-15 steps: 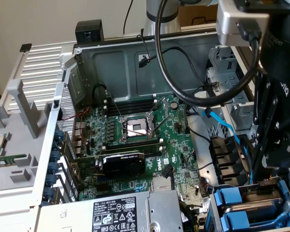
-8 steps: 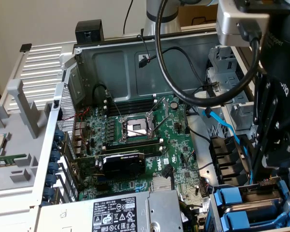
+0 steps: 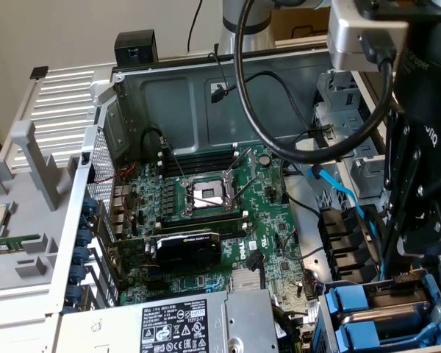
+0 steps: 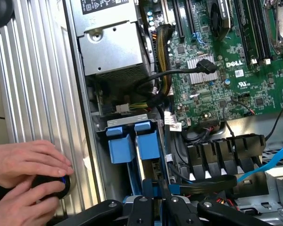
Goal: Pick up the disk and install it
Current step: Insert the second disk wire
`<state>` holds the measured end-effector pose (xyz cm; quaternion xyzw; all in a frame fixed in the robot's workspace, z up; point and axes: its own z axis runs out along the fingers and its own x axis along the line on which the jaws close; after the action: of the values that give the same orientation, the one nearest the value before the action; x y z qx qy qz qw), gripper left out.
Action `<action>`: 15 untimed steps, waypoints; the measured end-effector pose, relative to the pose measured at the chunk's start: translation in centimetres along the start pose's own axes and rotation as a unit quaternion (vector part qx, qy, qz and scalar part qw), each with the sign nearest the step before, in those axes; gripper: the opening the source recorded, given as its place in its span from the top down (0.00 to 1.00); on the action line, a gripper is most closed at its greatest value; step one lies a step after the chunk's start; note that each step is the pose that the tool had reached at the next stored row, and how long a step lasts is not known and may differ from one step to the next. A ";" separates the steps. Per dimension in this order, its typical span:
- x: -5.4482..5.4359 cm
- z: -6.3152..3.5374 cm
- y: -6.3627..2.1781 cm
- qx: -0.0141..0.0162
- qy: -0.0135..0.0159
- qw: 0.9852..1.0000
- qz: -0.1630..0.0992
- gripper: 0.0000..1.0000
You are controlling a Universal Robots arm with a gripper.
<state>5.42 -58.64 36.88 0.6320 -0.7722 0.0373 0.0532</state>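
Note:
The disk (image 4: 144,162) stands on edge in the drive bay at the case's corner, a thin silver slab with a bright blue frame (image 4: 148,143) clipped on its end. My gripper (image 4: 158,201) is directly over it, its black fingers (image 4: 142,207) close together on the blue frame's edge. In the exterior view, the gripper (image 3: 410,273) hangs at the right over the bay, with the disk (image 3: 378,313) a silver strip between blue tray ends. The label is hidden.
Another blue tray (image 4: 118,147) sits beside the disk. The silver power-supply box (image 3: 169,323) lies at the exterior view's bottom, left of centre, and the green motherboard at its centre. Black cables (image 4: 179,75) and a blue cable (image 4: 269,162) run near the bay. A person's hands (image 4: 23,165) hold a black knob outside the case.

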 end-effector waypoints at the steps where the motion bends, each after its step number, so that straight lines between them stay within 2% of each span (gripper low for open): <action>1: 0.0 0.00 0.10 0.001 0.000 1.000 0.000 0.84; 7: 0.0 0.00 0.12 0.001 -0.001 1.000 0.000 0.84; 12: 0.0 0.09 0.11 0.011 -0.018 1.000 0.001 0.84; 13: 0.0 0.11 0.10 0.011 -0.021 1.000 0.001 0.84; 15: 0.1 0.17 0.10 0.011 -0.023 1.000 0.001 0.84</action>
<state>5.30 -58.75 36.72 0.6324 -0.7735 0.0314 0.0287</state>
